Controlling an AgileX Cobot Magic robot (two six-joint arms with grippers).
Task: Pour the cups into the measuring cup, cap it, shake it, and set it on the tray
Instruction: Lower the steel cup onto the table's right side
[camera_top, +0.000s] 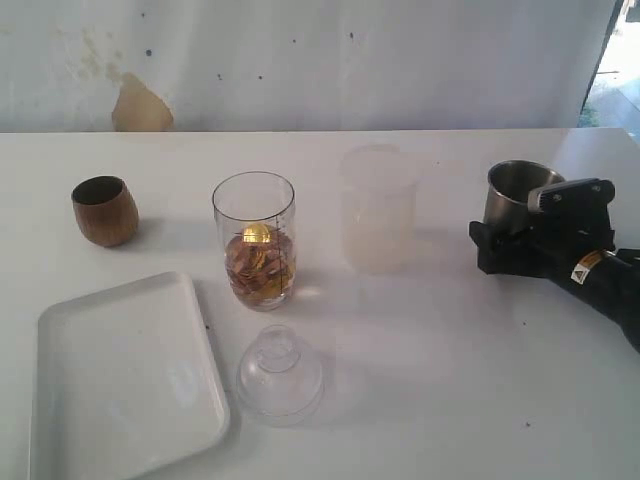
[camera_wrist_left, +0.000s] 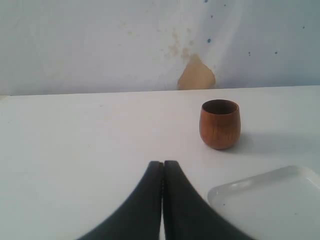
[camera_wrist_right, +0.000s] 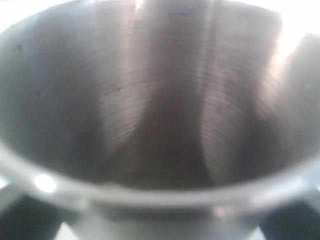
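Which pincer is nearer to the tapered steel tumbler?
Right. The right pincer is at the tapered steel tumbler itself; the left pincer, shut, faces the rounded brown wooden cup at the opposite side.

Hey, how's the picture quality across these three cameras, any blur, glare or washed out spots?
Right wrist view: the steel tumbler fills the frame, blurred, with blown-out white patches beside it. Exterior view: the frosted cup nearly washes out against the white table. Left wrist view: sharp, and the wooden cup casts a soft shadow.
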